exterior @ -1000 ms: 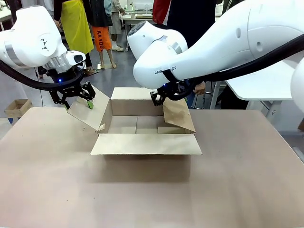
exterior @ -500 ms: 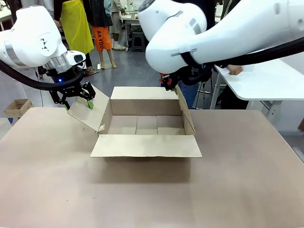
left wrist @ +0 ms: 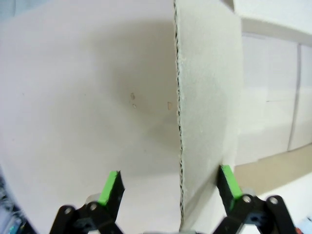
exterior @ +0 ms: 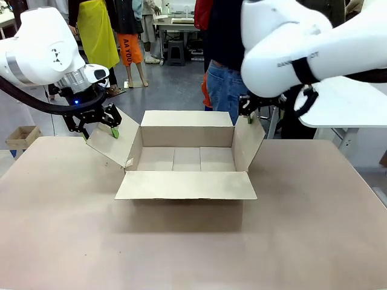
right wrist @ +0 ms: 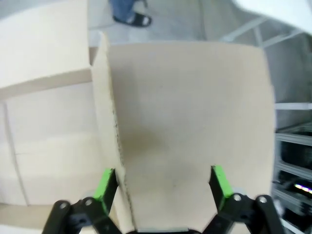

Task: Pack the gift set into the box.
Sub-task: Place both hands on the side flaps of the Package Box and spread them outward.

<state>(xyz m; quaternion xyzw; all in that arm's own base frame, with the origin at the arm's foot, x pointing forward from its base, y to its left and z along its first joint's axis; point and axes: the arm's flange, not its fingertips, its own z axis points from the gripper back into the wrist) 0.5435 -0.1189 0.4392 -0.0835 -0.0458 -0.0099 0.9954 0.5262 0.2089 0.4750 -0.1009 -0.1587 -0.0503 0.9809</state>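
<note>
The box (exterior: 186, 136), a wide shallow brown carton, stands with its top wide at mid-table and nothing inside. Its left flap (exterior: 112, 145) leans outward, and my left gripper (exterior: 100, 129) is open astride that flap's top edge. In the left wrist view the flap edge (left wrist: 178, 146) runs between the green pads of the left gripper (left wrist: 169, 184), untouched by either. My right gripper (exterior: 248, 114) is open over the top of the right flap (exterior: 248, 145), which stands tilted outward. In the right wrist view the right gripper (right wrist: 161, 185) has the flap (right wrist: 185, 136) between its fingers, near the left pad. The gift set is out of view.
The box's front flap (exterior: 185, 185) lies flat toward me. A person in a dark top and jeans (exterior: 221, 78) stands just behind the box. A white table (exterior: 344, 106) is at the right rear, and a small cardboard box (exterior: 22, 136) sits off the table's left.
My right arm has risen and moved right, carrying the right flap from folded inward over the box to leaning outward. The left arm and its flap have stayed put.
</note>
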